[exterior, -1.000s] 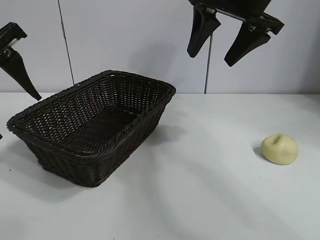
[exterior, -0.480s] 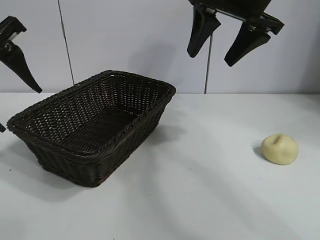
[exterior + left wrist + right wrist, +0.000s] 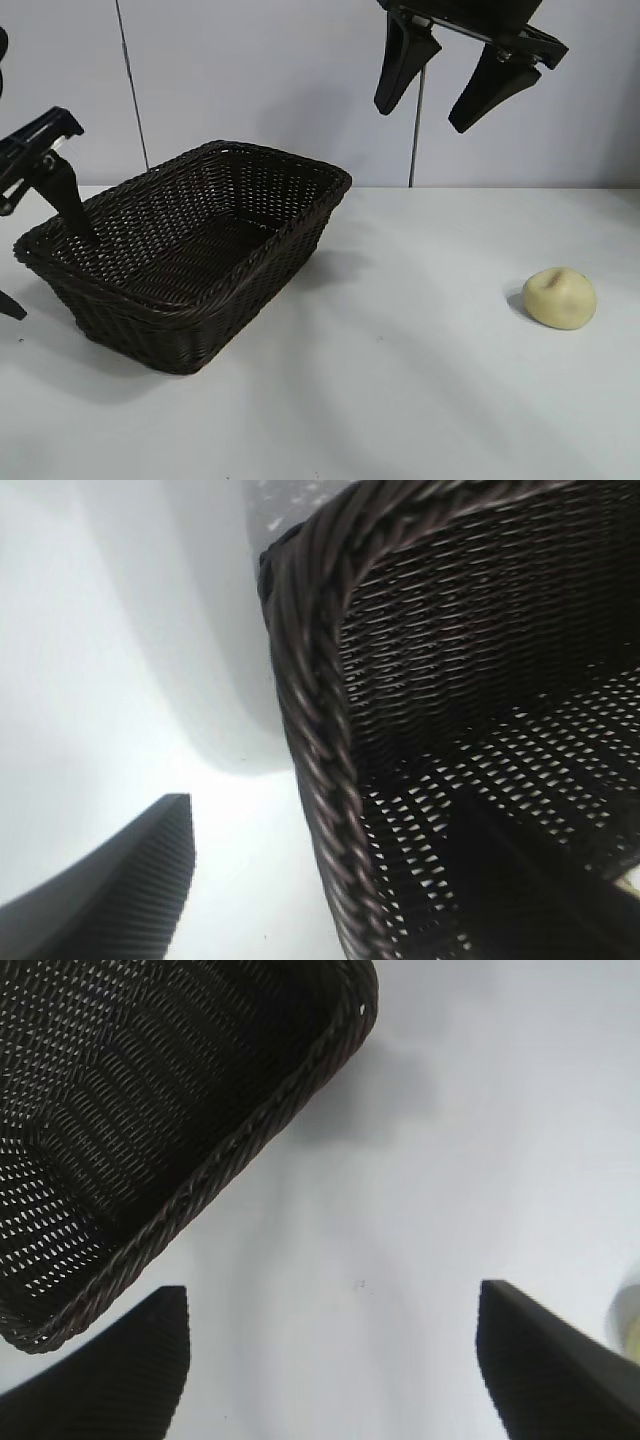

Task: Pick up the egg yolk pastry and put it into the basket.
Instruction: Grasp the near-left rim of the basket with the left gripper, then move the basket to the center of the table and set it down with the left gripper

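The egg yolk pastry (image 3: 559, 297), a pale yellow rounded lump, lies on the white table at the right. A sliver of it shows at the edge of the right wrist view (image 3: 631, 1322). The dark woven basket (image 3: 292, 232) stands at the left, empty. My left gripper (image 3: 52, 275) is open and straddles the basket's left rim (image 3: 312, 715), one finger inside the basket and one outside. My right gripper (image 3: 422, 118) is open and empty, high above the table between basket and pastry. In its own view (image 3: 330, 1360) bare table lies between the fingers and the basket rim (image 3: 250, 1150) is off to one side.
The white table (image 3: 400, 380) stretches between basket and pastry. A pale wall with vertical seams stands behind.
My left gripper has come down and moved right, from above the basket's left end to astride its left rim. The right gripper and the pastry have not moved.
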Tool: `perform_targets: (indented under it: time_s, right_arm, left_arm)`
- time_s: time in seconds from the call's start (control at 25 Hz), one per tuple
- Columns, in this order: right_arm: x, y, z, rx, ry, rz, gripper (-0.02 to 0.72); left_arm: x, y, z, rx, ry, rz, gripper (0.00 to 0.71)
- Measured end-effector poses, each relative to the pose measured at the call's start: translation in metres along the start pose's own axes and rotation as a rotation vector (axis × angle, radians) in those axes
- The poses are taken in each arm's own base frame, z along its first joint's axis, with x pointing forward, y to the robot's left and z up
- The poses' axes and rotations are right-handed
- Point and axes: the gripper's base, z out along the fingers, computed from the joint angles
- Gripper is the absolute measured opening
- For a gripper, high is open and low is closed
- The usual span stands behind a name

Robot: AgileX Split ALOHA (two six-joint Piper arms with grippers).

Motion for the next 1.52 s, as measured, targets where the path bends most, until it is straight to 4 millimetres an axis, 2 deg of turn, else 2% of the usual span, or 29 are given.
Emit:
perform_targets:
  time_s: [0.12, 0.24, 0.32, 0.44, 0.56, 0.8, 1.24, 1.52]
  right_arm:
    - [0.000, 0.000, 0.000, 0.000, 0.000, 0.000, 0.570]
    - [0.000, 0.000, 0.000, 0.000, 0.000, 0.000, 0.570]
    - [0.000, 0.000, 0.000, 0.000, 0.000, 0.000, 0.570]
    - [0.000, 0.000, 0.000, 0.000, 0.000, 0.000, 0.570]
    - [0.000, 0.000, 0.000, 0.000, 0.000, 0.000, 0.570]
    - [0.000, 0.000, 0.000, -0.001, 0.000, 0.000, 0.570]
    - [0.000, 0.000, 0.000, -0.001, 0.000, 0.000, 0.570]
    - [0.000, 0.000, 0.000, -0.001, 0.000, 0.000, 0.570]
  left_arm:
    - [-0.002, 0.002, 0.011, -0.013, -0.005, -0.015, 0.514]
    - [-0.003, 0.003, 0.012, -0.013, -0.008, -0.018, 0.490]
    - [-0.003, 0.002, 0.012, -0.008, -0.014, -0.019, 0.433]
    - [-0.004, 0.002, 0.012, -0.004, -0.019, -0.019, 0.302]
    - [-0.005, 0.001, 0.012, 0.005, -0.029, -0.022, 0.203]
    - [-0.005, -0.001, 0.011, 0.011, -0.030, -0.034, 0.106]
    - [-0.003, -0.002, 0.009, -0.015, 0.015, -0.020, 0.102]
    - [-0.006, -0.026, -0.003, -0.003, 0.073, 0.064, 0.101]
